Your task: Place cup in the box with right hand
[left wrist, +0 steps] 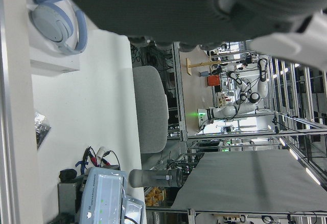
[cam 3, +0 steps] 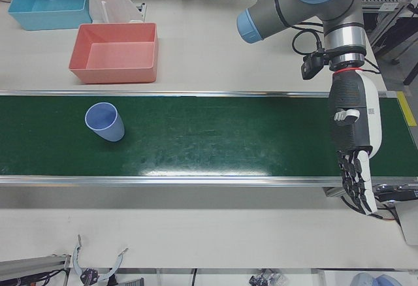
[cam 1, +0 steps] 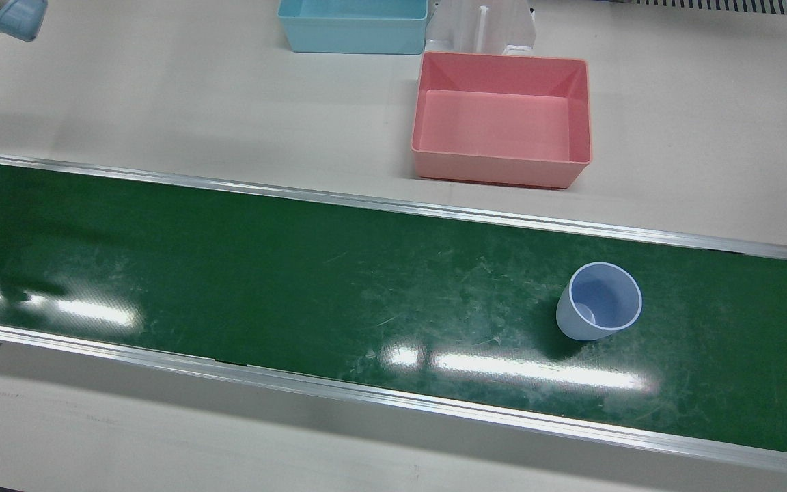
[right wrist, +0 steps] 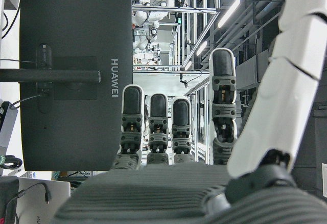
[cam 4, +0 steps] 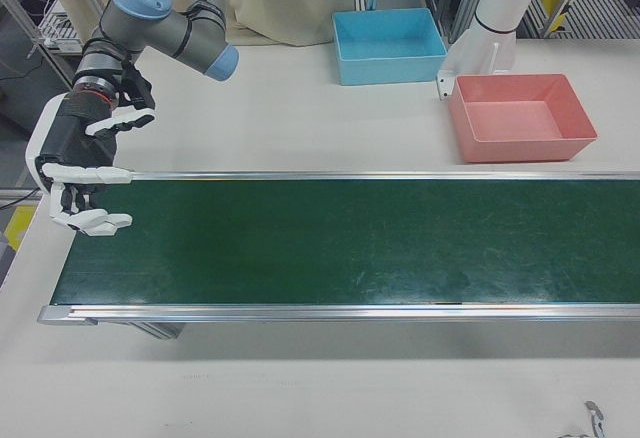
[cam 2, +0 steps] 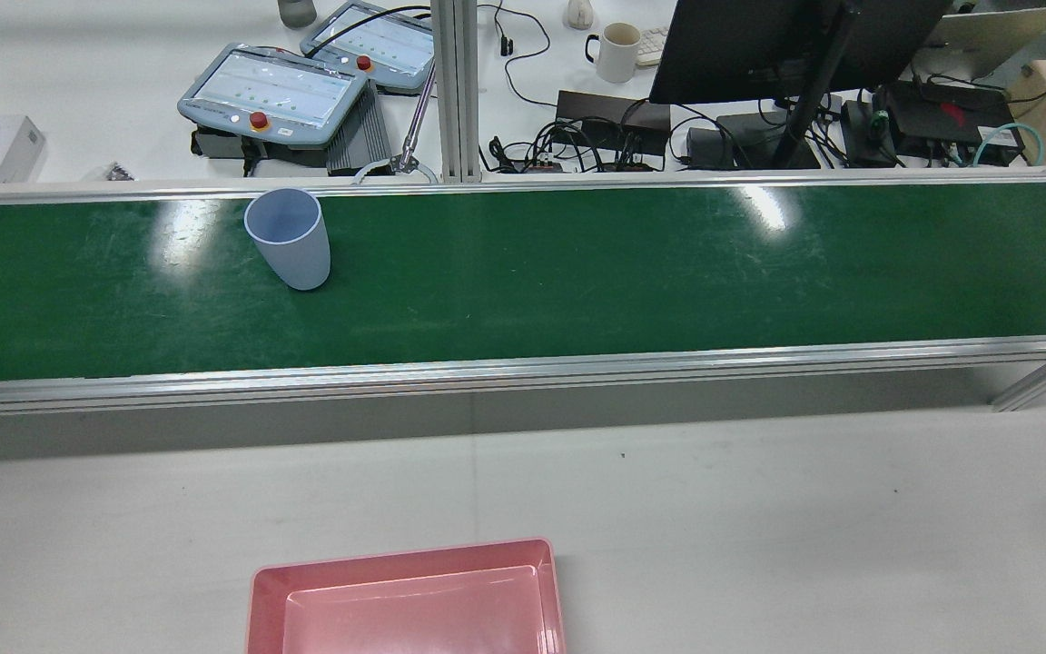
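- Cup [cam 1: 599, 301]: a pale blue cup stood upright, mouth up and empty, on the green conveyor belt [cam 1: 298, 273]; it was on the half before the robot's left arm, nearer the operators' edge of the belt, and nothing touched it
- Pink box [cam 1: 501, 117]: an open, empty box on the white bench [cam 1: 161, 102], just beyond the belt's robot-side rail, well apart from the cup
- Blue box [cam 1: 352, 25]: a second open box farther back on the bench, near the pink box but not touching it
- Right robot hand [cam 4: 85, 173]: hung at the far end of the belt, over its end and the adjoining bench, well away from the cup; fingers [cam 4: 95, 222] were spread and extended, holding nothing; the right hand view showed its fingers [right wrist: 158, 127] straight, in front of a dark monitor [right wrist: 76, 75]
- Left robot hand [cam 3: 353, 149]: hung at the opposite end of the belt, pointing down past the operators' side rail, fingers extended and apart, holding nothing
- Background, rear view: two teach pendants [cam 2: 273, 91], a white mug [cam 2: 617, 52] and cabling lay on the desk beyond the belt
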Motion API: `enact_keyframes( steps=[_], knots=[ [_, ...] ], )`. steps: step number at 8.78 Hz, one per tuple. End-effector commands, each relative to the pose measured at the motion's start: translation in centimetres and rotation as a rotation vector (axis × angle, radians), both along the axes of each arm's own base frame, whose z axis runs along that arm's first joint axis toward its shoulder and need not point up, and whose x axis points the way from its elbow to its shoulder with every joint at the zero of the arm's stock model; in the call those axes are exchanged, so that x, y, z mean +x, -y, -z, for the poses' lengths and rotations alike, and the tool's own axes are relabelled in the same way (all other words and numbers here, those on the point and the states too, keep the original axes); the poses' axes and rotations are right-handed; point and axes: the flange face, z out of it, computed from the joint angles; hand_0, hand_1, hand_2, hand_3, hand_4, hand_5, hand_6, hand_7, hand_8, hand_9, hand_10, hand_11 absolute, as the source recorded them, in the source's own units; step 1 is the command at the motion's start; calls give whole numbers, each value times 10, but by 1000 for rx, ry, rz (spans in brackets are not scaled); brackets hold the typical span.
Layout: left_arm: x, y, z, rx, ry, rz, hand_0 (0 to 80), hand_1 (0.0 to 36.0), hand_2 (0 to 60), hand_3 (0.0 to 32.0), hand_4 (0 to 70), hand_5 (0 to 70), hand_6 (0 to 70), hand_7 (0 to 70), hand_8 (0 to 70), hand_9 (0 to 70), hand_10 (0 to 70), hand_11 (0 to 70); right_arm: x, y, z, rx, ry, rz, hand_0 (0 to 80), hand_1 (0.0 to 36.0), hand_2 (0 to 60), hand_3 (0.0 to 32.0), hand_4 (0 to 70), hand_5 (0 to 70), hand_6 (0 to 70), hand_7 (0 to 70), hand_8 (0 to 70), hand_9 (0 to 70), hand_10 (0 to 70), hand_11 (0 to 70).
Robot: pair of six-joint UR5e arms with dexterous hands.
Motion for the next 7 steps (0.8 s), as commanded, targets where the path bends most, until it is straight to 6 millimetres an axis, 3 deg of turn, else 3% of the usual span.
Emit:
enact_keyframes(
  steps=[1, 5, 7],
  knots=[
    [0, 0, 0, 0, 0, 0, 0, 0, 0, 0, 0, 0, 0, 0, 0, 0, 0, 0, 0, 0, -1, -2, 0, 0, 521, 139, 60, 0, 625, 67, 148, 537, 226, 350, 266, 389],
    [0, 0, 0, 0, 0, 0, 0, 0, 0, 0, 0, 0, 0, 0, 0, 0, 0, 0, 1, -3, 1, 1, -1, 0, 526, 149, 62, 0, 547, 67, 125, 447, 195, 291, 237, 349],
    [0, 0, 2, 3, 0, 0, 0, 0, 0, 0, 0, 0, 0, 0, 0, 0, 0, 0, 0, -3, 0, -1, -1, 2, 515, 137, 55, 0, 552, 63, 118, 424, 184, 271, 235, 343]
  ],
)
